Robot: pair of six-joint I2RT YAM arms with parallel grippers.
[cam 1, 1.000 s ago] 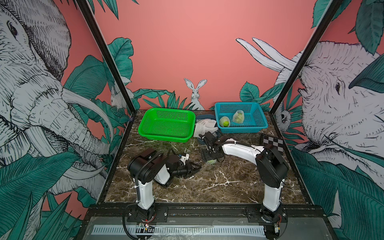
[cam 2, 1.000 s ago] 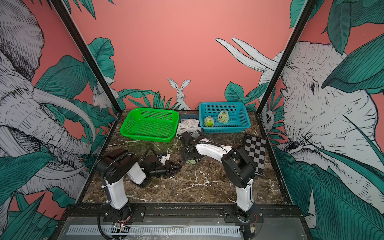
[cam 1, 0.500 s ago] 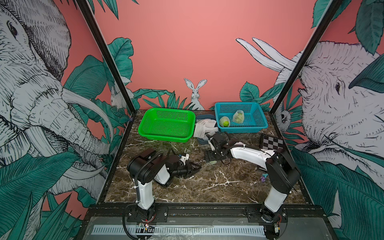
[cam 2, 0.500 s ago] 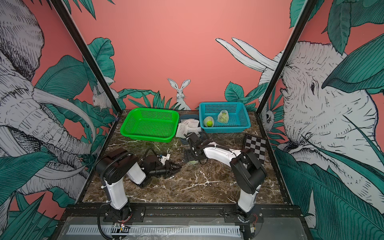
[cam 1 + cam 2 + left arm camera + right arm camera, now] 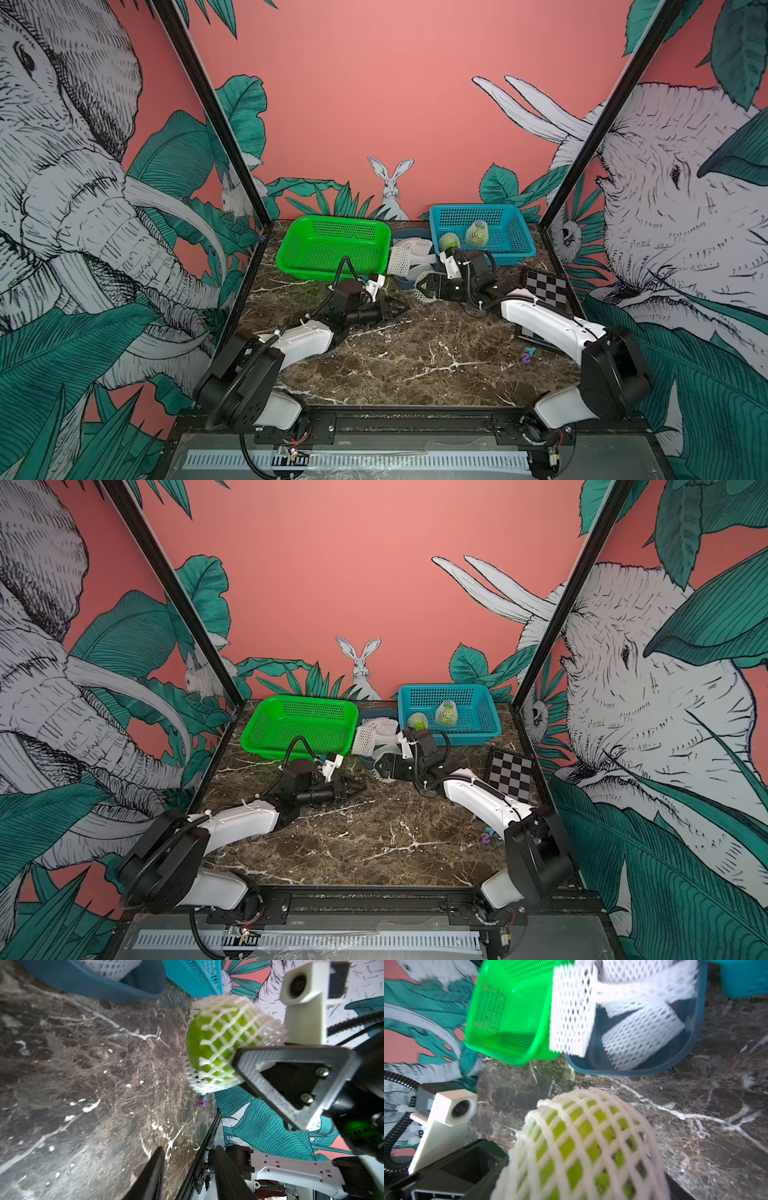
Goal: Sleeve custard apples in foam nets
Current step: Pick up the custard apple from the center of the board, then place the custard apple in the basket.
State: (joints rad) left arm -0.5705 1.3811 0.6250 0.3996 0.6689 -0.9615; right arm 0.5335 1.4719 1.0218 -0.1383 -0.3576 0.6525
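My right gripper [image 5: 424, 289] is shut on a lime-green custard apple [image 5: 581, 1147] that sits inside a white foam net [image 5: 228, 1022], held just above the marble table. The left wrist view shows that sleeved fruit with one right finger [image 5: 291, 1076] against its side. My left gripper [image 5: 397, 309] lies low over the table a little left of it, open and empty, its dark fingers [image 5: 153, 1174] apart. Two more netted custard apples [image 5: 449, 241] [image 5: 477, 232] rest in the blue basket [image 5: 511, 249]. Spare foam nets [image 5: 409, 253] fill a grey-blue tub [image 5: 633, 1072].
A green basket [image 5: 332, 253] stands at the back left with nothing in it, beside the tub. A checkerboard card [image 5: 544, 289] lies at the right, and a small purple piece [image 5: 527, 357] sits near the right arm. Painted panels wall in both sides and the back.
The right arm's elbow has swung out to the right while its gripper keeps the netted fruit near the tub. The left jaws have spread a little wider.
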